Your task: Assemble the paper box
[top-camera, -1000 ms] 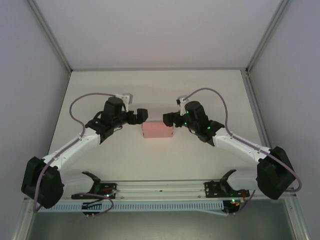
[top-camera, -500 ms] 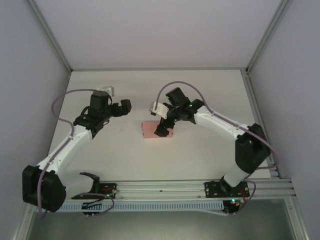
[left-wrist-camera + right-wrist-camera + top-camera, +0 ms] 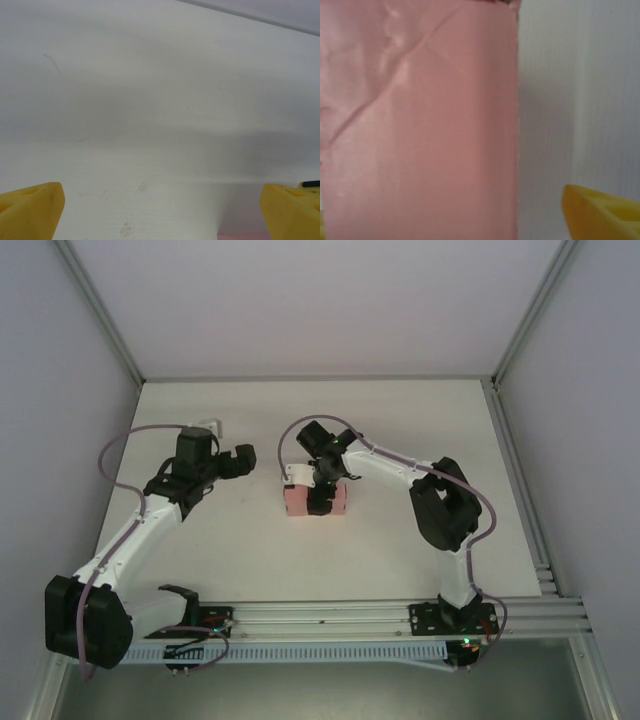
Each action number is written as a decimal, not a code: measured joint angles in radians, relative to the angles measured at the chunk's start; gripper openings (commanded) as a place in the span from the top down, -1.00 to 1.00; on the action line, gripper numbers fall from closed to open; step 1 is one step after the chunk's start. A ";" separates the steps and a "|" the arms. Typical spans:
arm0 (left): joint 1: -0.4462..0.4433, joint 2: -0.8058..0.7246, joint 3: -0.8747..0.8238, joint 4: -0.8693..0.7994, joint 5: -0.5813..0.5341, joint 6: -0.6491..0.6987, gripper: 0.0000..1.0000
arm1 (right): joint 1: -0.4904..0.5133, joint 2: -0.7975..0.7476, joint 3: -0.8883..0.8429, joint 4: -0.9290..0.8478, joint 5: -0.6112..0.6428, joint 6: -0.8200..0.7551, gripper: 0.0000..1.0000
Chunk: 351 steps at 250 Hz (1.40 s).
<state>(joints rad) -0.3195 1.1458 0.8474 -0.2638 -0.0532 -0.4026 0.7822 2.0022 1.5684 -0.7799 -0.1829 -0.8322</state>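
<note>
The paper box (image 3: 297, 502) is a small pale pink rectangular box lying on the white table near the middle. My right gripper (image 3: 320, 496) points down over its middle, hiding part of the top. In the right wrist view the box (image 3: 420, 130) is very close, its top face creased. One yellow fingertip (image 3: 600, 212) stands to its right with a strip of table between them, so the right gripper (image 3: 460, 222) is open astride the box. My left gripper (image 3: 243, 460) hangs open to the left, apart from the box. Its yellow fingertips (image 3: 30, 210) are spread wide over bare table.
The white table (image 3: 430, 430) is ringed by pale walls at the back and both sides. An aluminium rail (image 3: 320, 615) with both arm bases runs along the near edge. A pink sliver of the box (image 3: 245, 236) shows at the bottom of the left wrist view.
The right arm swung from the box's right side to above it, gripper now pointing down over the middle. The left gripper drew back to the left, away from the box.
</note>
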 measured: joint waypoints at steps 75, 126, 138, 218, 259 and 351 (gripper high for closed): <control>0.006 -0.007 0.000 0.000 0.000 0.018 -0.99 | 0.009 0.000 0.060 -0.047 0.141 -0.028 0.12; 0.006 -0.029 0.000 0.000 -0.011 0.018 -1.00 | 0.042 -0.043 -0.074 0.189 0.390 -0.089 0.08; 0.006 -0.029 0.000 0.000 -0.016 0.017 -1.00 | 0.048 -0.058 -0.134 0.275 0.436 -0.113 0.07; 0.006 -0.029 -0.008 0.000 -0.026 0.017 -1.00 | 0.056 -0.074 -0.380 0.705 0.562 -0.208 0.03; 0.006 -0.029 -0.011 0.000 -0.026 0.017 -0.99 | 0.058 -0.074 -0.389 0.724 0.560 -0.173 -0.38; 0.006 -0.029 -0.011 -0.001 -0.026 0.018 -0.99 | 0.099 -0.134 -0.344 0.493 0.433 -0.060 -1.00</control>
<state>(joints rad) -0.3138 1.1168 0.8360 -0.2649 -0.0788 -0.3851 0.8810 1.8687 1.2243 -0.2871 0.2501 -0.8921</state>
